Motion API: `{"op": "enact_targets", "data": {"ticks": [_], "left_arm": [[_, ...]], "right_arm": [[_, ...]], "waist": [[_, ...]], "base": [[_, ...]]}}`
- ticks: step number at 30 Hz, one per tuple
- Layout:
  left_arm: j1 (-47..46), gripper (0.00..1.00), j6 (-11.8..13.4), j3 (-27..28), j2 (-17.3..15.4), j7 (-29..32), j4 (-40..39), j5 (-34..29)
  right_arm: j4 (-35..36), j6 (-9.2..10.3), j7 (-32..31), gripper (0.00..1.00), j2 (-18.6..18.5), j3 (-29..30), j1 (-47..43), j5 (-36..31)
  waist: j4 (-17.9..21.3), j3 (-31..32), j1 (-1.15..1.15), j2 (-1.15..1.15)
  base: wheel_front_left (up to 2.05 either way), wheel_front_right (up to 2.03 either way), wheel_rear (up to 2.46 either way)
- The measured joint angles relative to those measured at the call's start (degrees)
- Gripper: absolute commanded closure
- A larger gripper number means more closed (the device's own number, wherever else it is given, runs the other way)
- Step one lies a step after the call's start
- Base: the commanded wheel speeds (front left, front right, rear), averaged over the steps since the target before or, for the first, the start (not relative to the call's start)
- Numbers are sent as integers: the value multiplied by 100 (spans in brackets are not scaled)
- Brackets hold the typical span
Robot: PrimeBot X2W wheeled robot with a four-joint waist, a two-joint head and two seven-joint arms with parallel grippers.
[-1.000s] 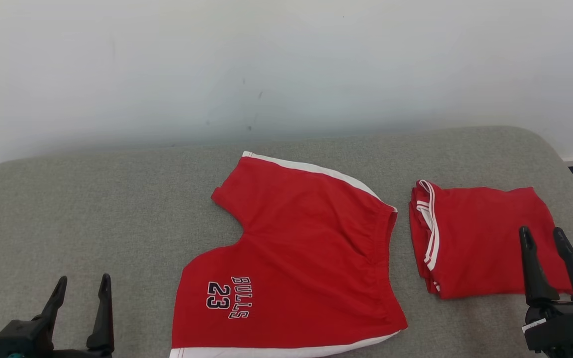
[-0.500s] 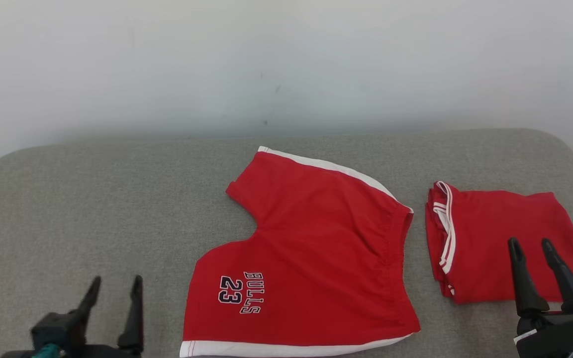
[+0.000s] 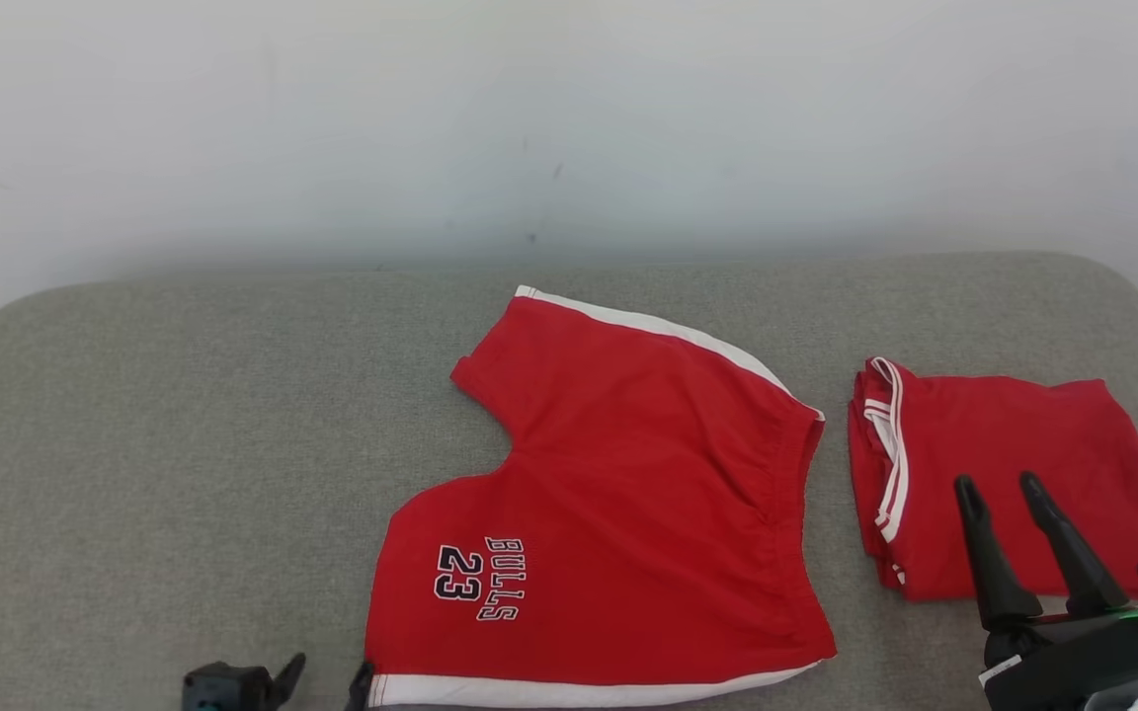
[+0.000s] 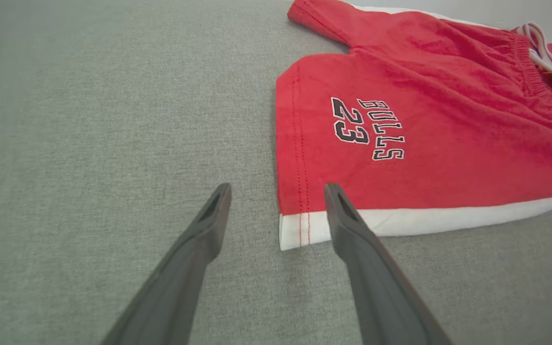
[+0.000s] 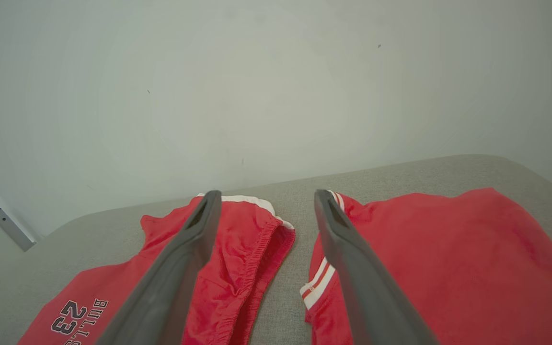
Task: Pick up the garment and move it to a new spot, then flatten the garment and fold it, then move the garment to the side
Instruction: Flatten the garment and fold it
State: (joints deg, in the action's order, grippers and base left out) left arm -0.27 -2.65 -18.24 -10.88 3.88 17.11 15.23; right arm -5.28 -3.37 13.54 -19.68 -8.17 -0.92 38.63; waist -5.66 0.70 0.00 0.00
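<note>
The garment, red shorts (image 3: pixel 628 494) with white side stripes and "BULLS 23" print, lies spread flat in the middle of the grey padded table (image 3: pixel 184 444). My left gripper (image 3: pixel 330 670) is open low at the bottom edge, by the shorts' near left corner. In the left wrist view its fingers (image 4: pixel 277 189) straddle that white-trimmed corner of the shorts (image 4: pixel 424 120), one finger over the cloth and one over bare table. My right gripper (image 3: pixel 997 484) is open and empty. In the right wrist view it (image 5: pixel 266 194) points at the gap beside the shorts' waistband (image 5: pixel 237 249).
A second red garment (image 3: pixel 1004 425), folded with white-striped trim, lies at the right, partly under my right gripper; it also shows in the right wrist view (image 5: pixel 448 258). A white wall (image 3: pixel 529 118) rises behind the table. The table's rounded right corner is at the back.
The left gripper has moved right to the shorts' near corner and sunk lower in view. The right gripper has moved left. The camera has shifted a little; the garments lie still.
</note>
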Motion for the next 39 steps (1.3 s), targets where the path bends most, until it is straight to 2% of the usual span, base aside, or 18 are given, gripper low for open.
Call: {"op": "enact_targets", "data": {"ticks": [6,12,17,18,19,20,21,22,27,34,39], "left_arm": [[-138,0,-147,-162,134,209,428,53],[-267,0,-146,-205,144,323,823,34],[-507,0,-199,-254,285,366,1024,79],[-544,10,-199,-265,311,376,1074,79],[-581,51,-199,-285,320,401,1134,71],[-612,58,-199,-290,322,414,1185,67],[-637,86,-197,-271,330,414,1248,71],[-655,100,-191,-269,327,414,1292,65],[-719,100,-90,-244,348,412,1434,13],[-772,100,-99,-249,407,342,1561,34],[-824,100,-99,-285,464,256,1594,45]], "right_arm": [[-55,-18,-44,0,-5,-33,41,-2],[-97,-52,-77,0,-9,-110,122,-52],[-97,-67,-96,0,-11,-145,134,-85],[-97,-67,-96,0,-14,-146,132,-86],[-97,-67,-98,0,-18,-154,131,-86],[-99,-67,-100,0,-22,-163,132,-88],[-110,-68,-101,0,-24,-171,136,-94],[-109,-68,-102,0,-27,-178,136,-96],[-98,-73,-146,0,-47,-214,143,-133],[-79,-78,-170,0,-47,-310,157,-138],[-304,-169,-715,0,18,-835,107,-121]], "waist": [[94,-21,0,0],[185,-36,0,0],[219,-70,0,0],[216,-82,0,0],[213,-93,0,0],[210,-104,0,0],[205,-111,0,0],[202,-117,0,0],[187,-145,0,0],[119,-169,0,0],[66,-195,0,0]], "base": [[0,0,0],[0,0,0],[0,0,0],[0,0,0],[0,0,0],[0,0,0],[0,0,0],[0,0,0],[0,0,0],[0,0,0],[0,0,0]]}}
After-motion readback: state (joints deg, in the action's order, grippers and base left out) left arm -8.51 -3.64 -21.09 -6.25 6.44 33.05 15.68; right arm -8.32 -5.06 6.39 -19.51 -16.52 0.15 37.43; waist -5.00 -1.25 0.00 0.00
